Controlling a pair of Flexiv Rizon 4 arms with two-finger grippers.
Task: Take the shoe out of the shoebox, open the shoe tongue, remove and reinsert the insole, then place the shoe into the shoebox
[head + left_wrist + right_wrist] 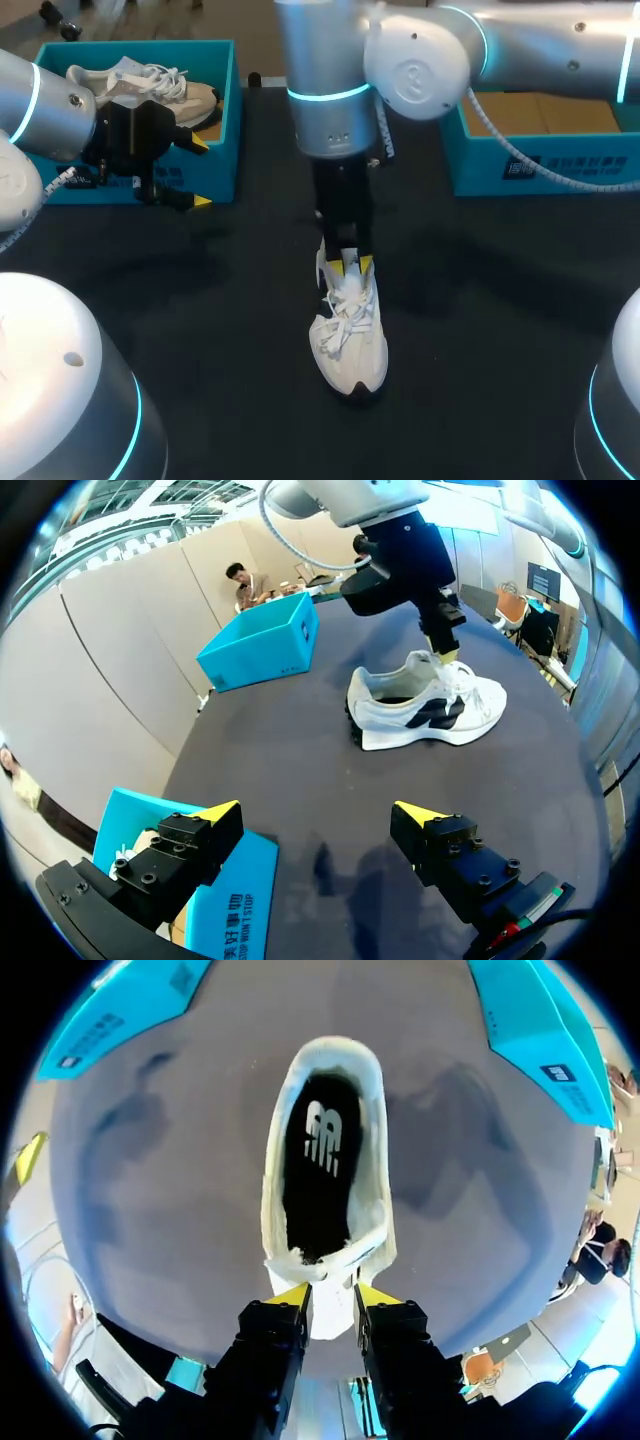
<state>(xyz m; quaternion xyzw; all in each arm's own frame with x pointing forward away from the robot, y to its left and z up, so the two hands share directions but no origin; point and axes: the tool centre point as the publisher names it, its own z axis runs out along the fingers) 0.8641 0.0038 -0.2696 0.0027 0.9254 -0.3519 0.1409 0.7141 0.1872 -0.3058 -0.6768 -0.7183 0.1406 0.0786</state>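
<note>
A white shoe (350, 340) stands upright on its sole on the dark bench (200, 300), a little below the centre of the head view, its toe toward the bottom edge and its heel toward the top. The right arm (330, 90) comes in from the upper right and drops straight down over the heel end. The right jaws are clamped on the shoe's tongue (331, 1310), with the yellow tips (290, 1295) pressing the white flap from both sides. The shoe mouth is open ahead of them, and the black insole (320, 1160) lies flat inside. The left arm (40, 110) sits at the upper left of the head view. The left jaws are spread wide with nothing between the yellow tips (218, 810), just in front of a teal shoebox (228, 110) that holds another pale shoe (150, 85). From the left wrist, the white shoe is well ahead of the spread tips. A second teal box (560, 165) sits at the upper right.
</note>
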